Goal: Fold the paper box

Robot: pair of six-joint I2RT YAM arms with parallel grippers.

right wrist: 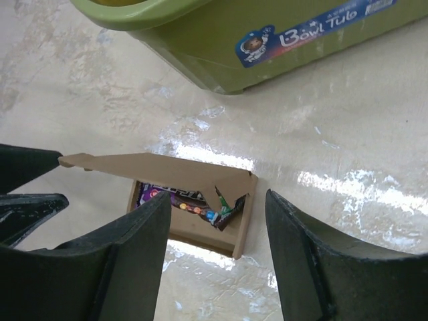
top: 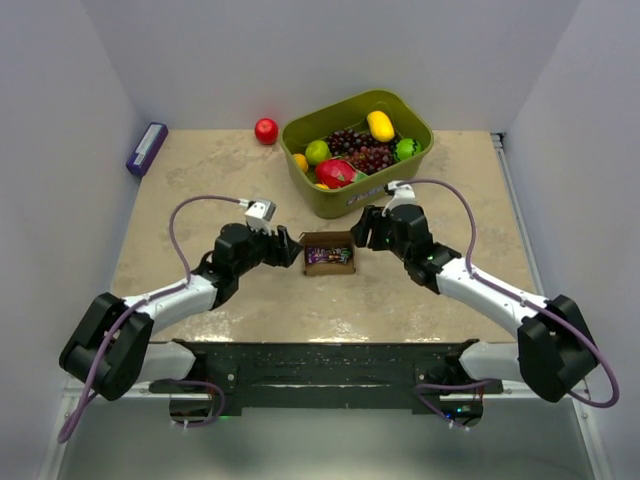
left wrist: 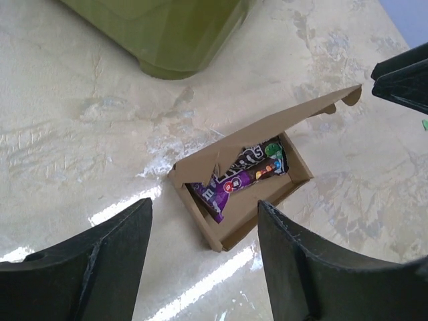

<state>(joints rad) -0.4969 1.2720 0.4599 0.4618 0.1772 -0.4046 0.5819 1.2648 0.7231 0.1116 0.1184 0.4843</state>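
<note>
Your left gripper (left wrist: pixel 204 204) and right gripper (right wrist: pixel 217 197): both spread wide, holding nothing. Between them sits the paper box (top: pixel 330 255), mid-worktop (top: pixel 200 180), lid flap raised, candy packet (left wrist: pixel 241 177) inside. Beyond it, green fruit bin (top: pixel 345 103) near the far edge.

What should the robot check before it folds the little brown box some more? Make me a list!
1. Both hands open and empty: ok. The left hand and the right hand hold nothing.
2. Paper box between the two hands: ok.
3. Lid shut: not ok. The lid flap stands up at a slant.
4. Candy packet lying low enough for the lid to close: cannot tell. One crinkled end may poke up.
5. Green bin out of the way: ok. It sits apart from the box, on the far side.
</note>
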